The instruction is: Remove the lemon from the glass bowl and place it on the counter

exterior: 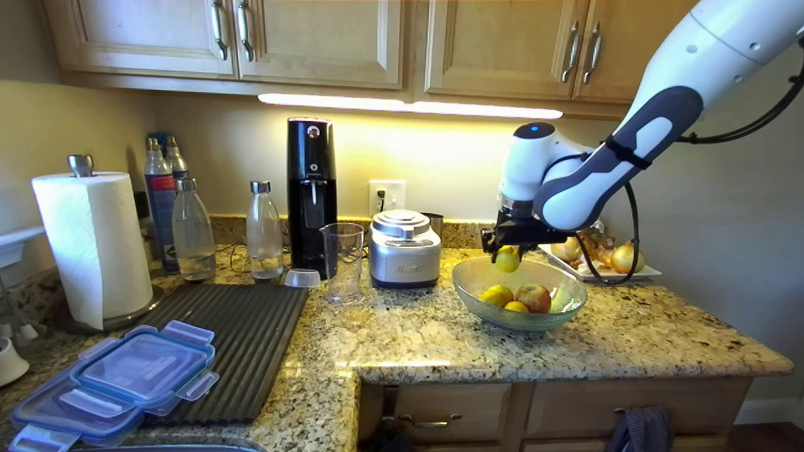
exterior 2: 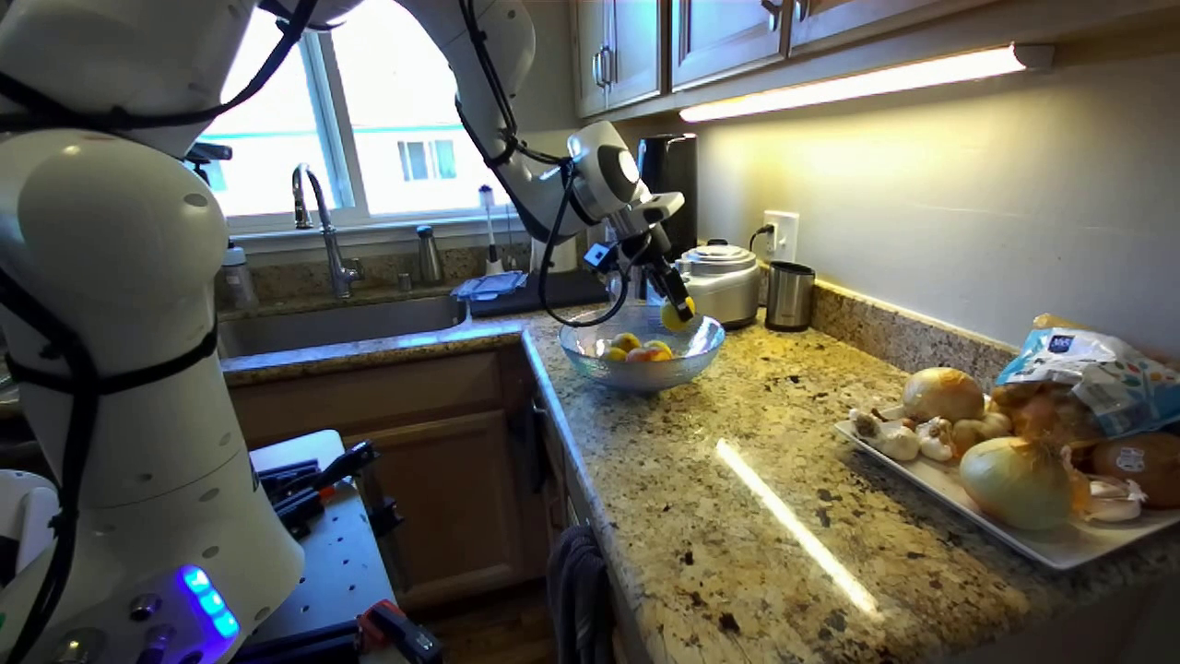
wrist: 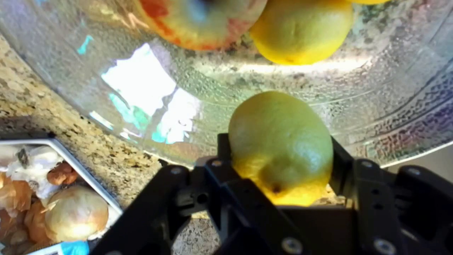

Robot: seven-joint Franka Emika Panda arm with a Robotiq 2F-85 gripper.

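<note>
White rounded arm (exterior: 703, 75), dark grey trim (exterior: 683, 112), black gripper (wrist: 282, 154)
Smooth white shell (exterior 2: 120, 240) dotted with grey caps (exterior: 691, 49); thick black cables (exterior 2: 81, 415) cinched by black straps (exterior: 628, 155); on the wrist (exterior: 522, 164), a dark round cap (exterior: 526, 133) lit by a blue dot (exterior: 534, 129); on the gripper's linkages (wrist: 375, 212), pale metal screws (wrist: 292, 245); past the front edge of the counter (exterior 2: 645, 443), a broad flaring white base (exterior 2: 166, 526) with three blue lights (exterior 2: 212, 602) in a row

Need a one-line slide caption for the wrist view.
Gripper closed on a lemon near the rim of the glass bowl, where an apple and more yellow fruit lie.
</note>
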